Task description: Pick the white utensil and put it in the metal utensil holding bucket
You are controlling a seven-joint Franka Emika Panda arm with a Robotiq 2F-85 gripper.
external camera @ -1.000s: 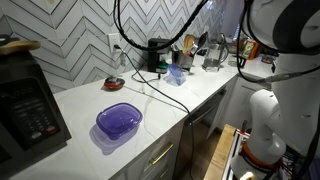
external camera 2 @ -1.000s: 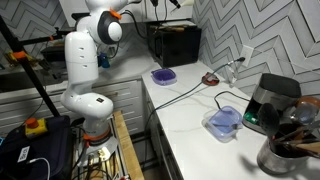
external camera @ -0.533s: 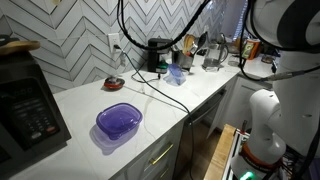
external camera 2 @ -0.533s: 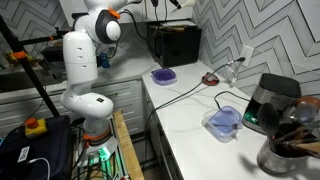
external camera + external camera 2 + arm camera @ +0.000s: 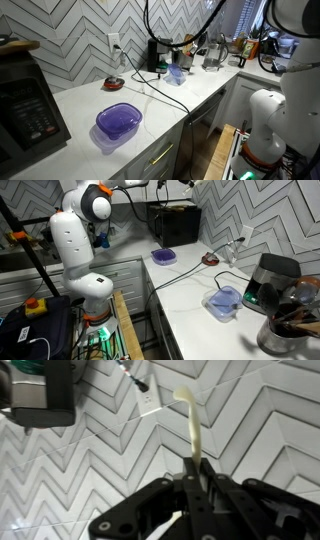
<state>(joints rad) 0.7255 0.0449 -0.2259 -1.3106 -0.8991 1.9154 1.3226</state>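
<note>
You have a white table [image 5: 80,105] carrying a black microwave [image 5: 28,105] at one end, a purple bowl [image 5: 119,121] near the front edge, a small red dish [image 5: 114,84], a blue container [image 5: 176,73], a black coffee machine [image 5: 157,53], and, at the far end, a metal bucket [image 5: 285,332] full of utensils.

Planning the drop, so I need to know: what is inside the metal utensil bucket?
Several dark utensils stick up out of the metal bucket. Its wall hides their lower ends and the bottom, so spare room cannot be judged.
</note>
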